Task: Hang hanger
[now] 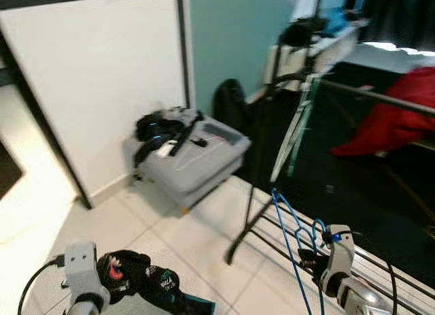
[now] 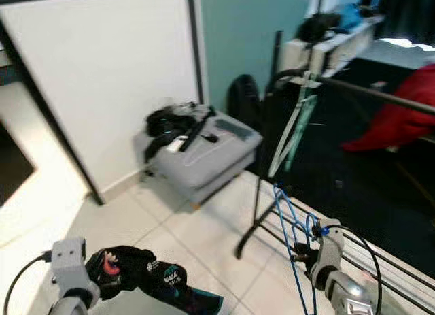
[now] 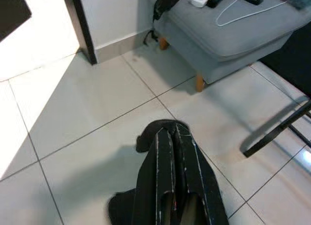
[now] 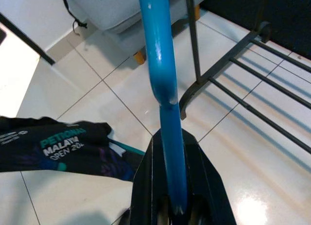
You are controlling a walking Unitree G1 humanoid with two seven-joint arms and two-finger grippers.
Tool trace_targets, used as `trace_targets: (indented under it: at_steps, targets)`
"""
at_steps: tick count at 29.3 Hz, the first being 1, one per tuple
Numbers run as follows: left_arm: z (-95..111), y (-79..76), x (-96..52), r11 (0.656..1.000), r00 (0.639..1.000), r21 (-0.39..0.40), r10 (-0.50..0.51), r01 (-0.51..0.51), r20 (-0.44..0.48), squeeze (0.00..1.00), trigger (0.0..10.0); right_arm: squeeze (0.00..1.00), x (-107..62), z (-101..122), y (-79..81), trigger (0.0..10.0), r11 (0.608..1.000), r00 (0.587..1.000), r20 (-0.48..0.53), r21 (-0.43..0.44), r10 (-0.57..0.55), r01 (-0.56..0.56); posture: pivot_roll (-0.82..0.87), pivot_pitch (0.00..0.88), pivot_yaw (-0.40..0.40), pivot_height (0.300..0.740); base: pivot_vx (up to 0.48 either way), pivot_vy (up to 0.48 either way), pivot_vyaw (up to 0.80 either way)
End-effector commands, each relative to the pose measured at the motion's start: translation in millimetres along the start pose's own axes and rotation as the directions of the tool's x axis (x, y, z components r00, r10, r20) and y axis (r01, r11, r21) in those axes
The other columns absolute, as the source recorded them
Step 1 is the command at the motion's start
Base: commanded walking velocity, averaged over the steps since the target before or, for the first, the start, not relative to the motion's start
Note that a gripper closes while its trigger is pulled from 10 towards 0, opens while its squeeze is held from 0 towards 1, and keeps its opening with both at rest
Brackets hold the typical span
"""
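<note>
A blue wire hanger (image 1: 289, 220) is held low at the right by my right gripper (image 1: 314, 264), whose fingers are shut on its stem (image 4: 163, 89). The hanger rises in front of the black clothes rack's floor bars (image 1: 258, 223). The rack's top rail (image 1: 380, 97) runs off to the upper right and passes in front of a red garment (image 1: 394, 118). At the lower left my left gripper (image 3: 174, 135) is shut, with a black printed garment (image 1: 139, 277) bunched around its fingers above the white tiles.
A grey ottoman (image 1: 194, 162) stands against the white wall, with black items and a thin white cable (image 3: 248, 13) on it. A black bag (image 1: 231, 104) leans by the teal wall. Dark flooring lies behind the rack. White tiled floor (image 3: 73, 113) spreads to the left.
</note>
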State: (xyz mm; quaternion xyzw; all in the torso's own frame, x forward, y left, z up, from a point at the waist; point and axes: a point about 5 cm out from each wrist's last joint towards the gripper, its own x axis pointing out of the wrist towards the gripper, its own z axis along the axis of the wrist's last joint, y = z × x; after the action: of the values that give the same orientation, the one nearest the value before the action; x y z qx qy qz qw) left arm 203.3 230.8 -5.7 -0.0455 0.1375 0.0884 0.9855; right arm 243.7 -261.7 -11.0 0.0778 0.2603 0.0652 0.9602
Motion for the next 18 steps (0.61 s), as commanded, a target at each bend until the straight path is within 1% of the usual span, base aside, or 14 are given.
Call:
trace_targets:
  at_steps: [1, 18]
  targets:
    - [6.7, -3.1, 1.2, 1.000, 0.999, 0.010, -0.023, 0.023, 0.027, 0.00, 10.0, 0.00, 0.0, 2.2, 0.4, 0.0, 1.000, 1.000, 0.024, 0.000, -0.002, 0.002, 0.01, 0.000, -0.012, 0.740, 0.000, 0.000, 0.66]
    - [4.7, -3.1, -2.7, 1.000, 1.000, 0.009, -0.023, 0.022, 0.019, 0.00, 10.0, 0.00, -3.6, -4.0, -2.4, 0.0, 1.000, 1.000, 0.005, 0.011, 0.000, 0.000, 0.02, 0.000, -0.016, 0.740, 0.000, 0.000, 0.65]
